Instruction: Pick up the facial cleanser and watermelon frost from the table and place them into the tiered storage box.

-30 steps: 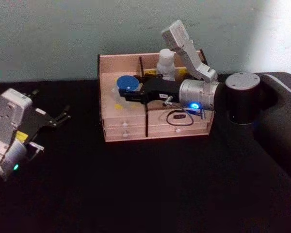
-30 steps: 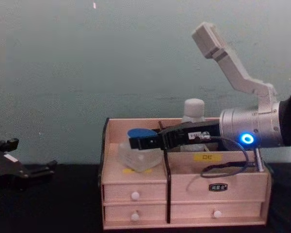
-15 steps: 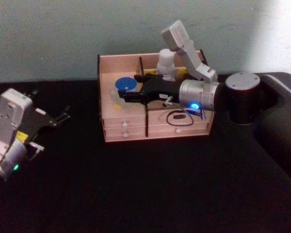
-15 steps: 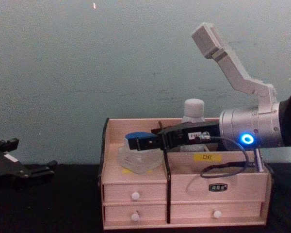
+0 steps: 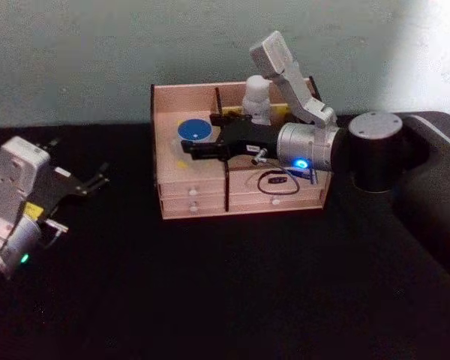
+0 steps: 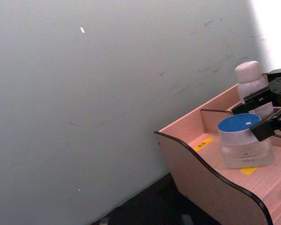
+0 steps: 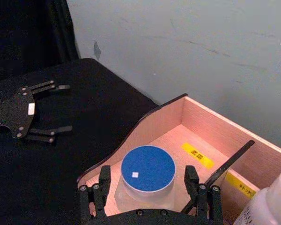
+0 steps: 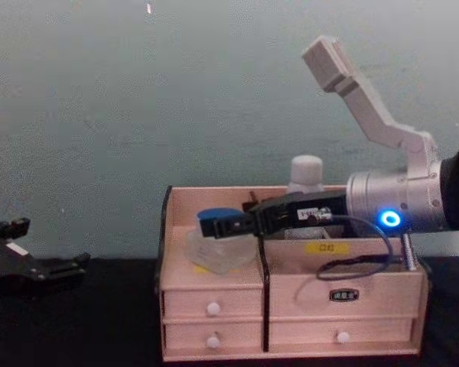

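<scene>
The tiered storage box (image 5: pixel 202 199) (image 8: pixel 214 287) is light wood and stands at the back of the black table. A clear jar with a blue lid (image 5: pixel 194 132) (image 7: pixel 147 165) stands upright on the floor of its left compartment. My right gripper (image 5: pixel 197 135) (image 7: pixel 148 175) reaches in from the right and is open, one finger on each side of the jar with a gap to the lid. A white bottle (image 5: pixel 256 96) (image 8: pixel 306 172) stands in the back right compartment. I cannot tell which is the facial cleanser and which the watermelon frost. My left gripper (image 5: pixel 97 180) (image 7: pixel 65 108) rests open at the table's left.
The box has a dark upright divider (image 5: pixel 226 176), yellow labels (image 7: pixel 196 154) and drawers with white knobs (image 8: pixel 213 308). A grey-green wall (image 8: pixel 138 115) rises right behind it. The black tabletop (image 5: pixel 232 285) stretches in front of the box.
The right gripper has let go of the blue-lidded jar, which now stands in the left compartment between the spread fingers. The left arm has not moved.
</scene>
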Action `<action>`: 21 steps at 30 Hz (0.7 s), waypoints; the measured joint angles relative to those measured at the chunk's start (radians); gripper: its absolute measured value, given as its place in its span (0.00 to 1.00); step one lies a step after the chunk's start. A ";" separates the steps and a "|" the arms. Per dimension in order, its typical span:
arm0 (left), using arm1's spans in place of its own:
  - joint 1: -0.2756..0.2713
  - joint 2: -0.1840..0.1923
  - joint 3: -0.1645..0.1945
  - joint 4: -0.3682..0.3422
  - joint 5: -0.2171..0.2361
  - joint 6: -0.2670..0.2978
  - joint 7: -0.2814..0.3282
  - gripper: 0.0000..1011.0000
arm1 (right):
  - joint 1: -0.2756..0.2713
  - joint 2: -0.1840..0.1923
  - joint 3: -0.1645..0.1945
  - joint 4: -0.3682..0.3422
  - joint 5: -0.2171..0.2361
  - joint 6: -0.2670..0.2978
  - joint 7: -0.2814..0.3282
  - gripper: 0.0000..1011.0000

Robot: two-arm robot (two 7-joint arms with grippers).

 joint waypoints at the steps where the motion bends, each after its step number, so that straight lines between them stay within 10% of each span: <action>1: 0.000 0.000 0.000 0.000 0.000 0.000 0.000 0.99 | 0.000 0.000 0.000 0.000 0.000 0.000 0.000 0.99; 13: 0.000 0.000 0.000 0.000 0.000 0.000 0.000 0.99 | -0.095 0.073 0.059 -0.185 0.029 -0.030 -0.029 0.99; 21: 0.000 0.000 0.000 0.000 0.000 0.000 0.000 0.99 | -0.214 0.212 0.110 -0.381 0.084 -0.027 -0.013 0.99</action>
